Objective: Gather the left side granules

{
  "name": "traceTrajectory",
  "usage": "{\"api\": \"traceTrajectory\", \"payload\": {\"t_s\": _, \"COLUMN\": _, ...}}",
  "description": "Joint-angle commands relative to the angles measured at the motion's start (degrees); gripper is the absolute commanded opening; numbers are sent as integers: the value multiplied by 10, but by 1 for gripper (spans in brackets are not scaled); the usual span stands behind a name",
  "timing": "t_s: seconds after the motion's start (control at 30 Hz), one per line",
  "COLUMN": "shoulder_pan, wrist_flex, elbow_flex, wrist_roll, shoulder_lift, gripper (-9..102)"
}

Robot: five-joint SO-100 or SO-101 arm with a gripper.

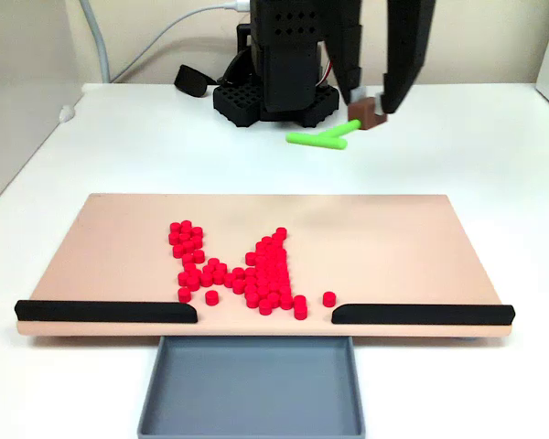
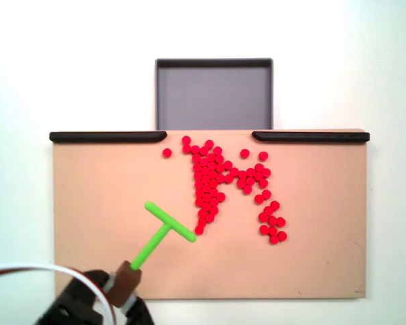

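Note:
The red granules (image 1: 267, 271) lie on the peach board (image 1: 393, 238), in a dense column near its middle plus a looser band (image 1: 187, 240) running up to the left. From above, the same granules (image 2: 208, 181) form a column with a branch (image 2: 272, 227) toward the right. My gripper (image 1: 370, 106) is shut on the brown handle (image 1: 369, 113) of the green T-shaped tool (image 1: 318, 139), held up beyond the board's far edge. Seen from above, the gripper (image 2: 120, 290) is at the bottom left. The tool's crossbar (image 2: 170, 221) ends just beside the column's lowest granule.
Two long black strips (image 1: 105, 312) (image 1: 423, 314) line the board's near edge, with a gap between them. Below that gap sits a grey tray (image 1: 252, 384). A stray granule (image 1: 329, 298) rests near the right strip. The arm's black base (image 1: 274, 91) stands behind the board.

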Motion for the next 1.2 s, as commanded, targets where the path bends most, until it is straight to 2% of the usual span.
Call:
{"api": "traceTrajectory", "payload": {"t_s": 0.0, "shoulder_pan": 36, "wrist_flex": 2, "elbow_flex": 23, "wrist_roll": -144, "shoulder_lift": 52, "gripper": 0}}
{"api": "traceTrajectory", "payload": {"t_s": 0.17, "shoulder_pan": 71, "wrist_flex": 2, "elbow_flex": 61, "wrist_roll": -318, "shoulder_lift": 73, "gripper": 0}}
{"api": "traceTrajectory", "payload": {"t_s": 0.47, "shoulder_pan": 121, "wrist_flex": 25, "elbow_flex": 60, "wrist_roll": -488, "shoulder_lift": 19, "gripper": 0}}
{"api": "traceTrajectory", "payload": {"t_s": 0.73, "shoulder_pan": 133, "wrist_flex": 28, "elbow_flex": 51, "wrist_roll": -481, "shoulder_lift": 13, "gripper": 0}}
{"api": "traceTrajectory", "payload": {"t_s": 1.17, "shoulder_pan": 120, "wrist_flex": 21, "elbow_flex": 51, "wrist_roll": -403, "shoulder_lift": 19, "gripper": 0}}
